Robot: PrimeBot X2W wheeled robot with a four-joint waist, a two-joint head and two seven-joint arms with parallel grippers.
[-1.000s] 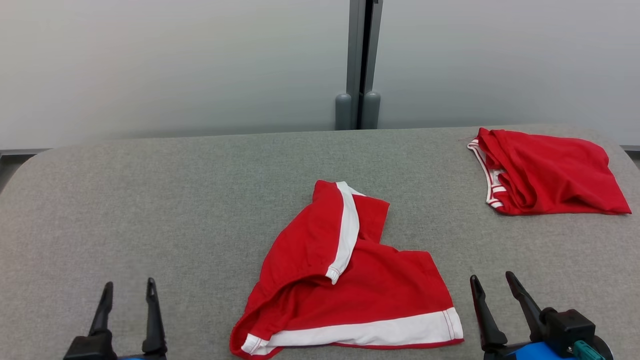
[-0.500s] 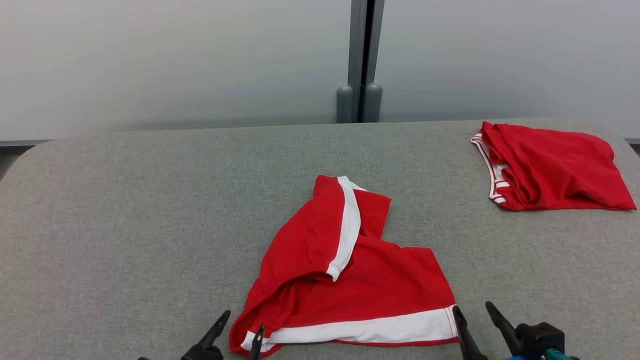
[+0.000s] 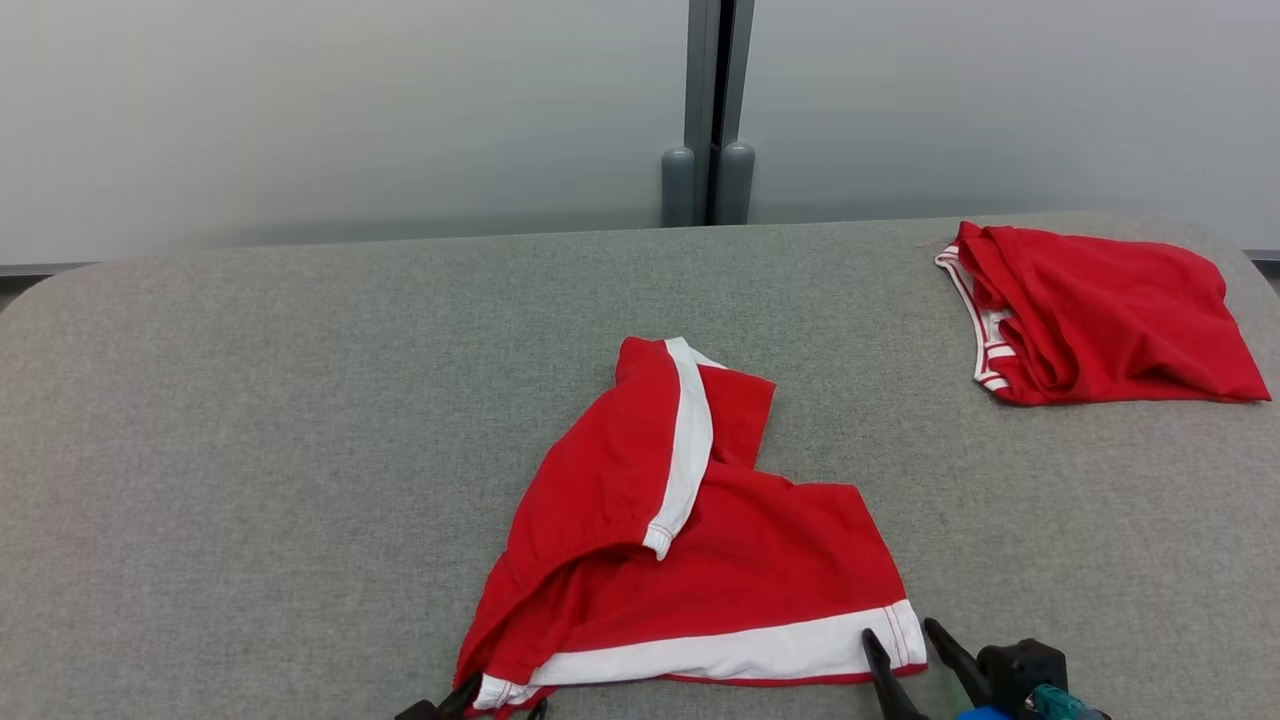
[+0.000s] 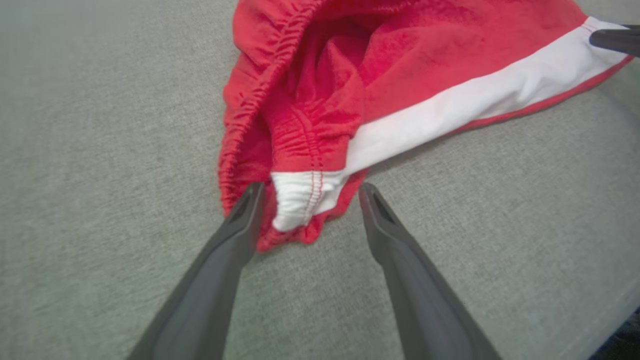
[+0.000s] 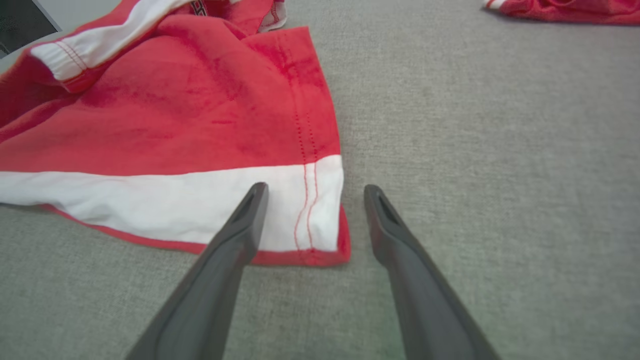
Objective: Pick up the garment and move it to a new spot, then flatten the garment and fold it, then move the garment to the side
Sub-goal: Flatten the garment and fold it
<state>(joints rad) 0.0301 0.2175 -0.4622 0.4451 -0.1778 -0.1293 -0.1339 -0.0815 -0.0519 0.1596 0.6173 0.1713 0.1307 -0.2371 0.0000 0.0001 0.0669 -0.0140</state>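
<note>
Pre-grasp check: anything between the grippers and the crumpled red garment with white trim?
Nothing visible. Open left gripper brackets the near-left corner of the crumpled red white-trimmed garment; open right gripper brackets its near-right hem corner.

surface: grey cloth-covered table, rounded far corners | near edge, middle: crumpled red shorts with white bands, partly doubled over | far right corner: folded red garment, well apart from the shorts
</note>
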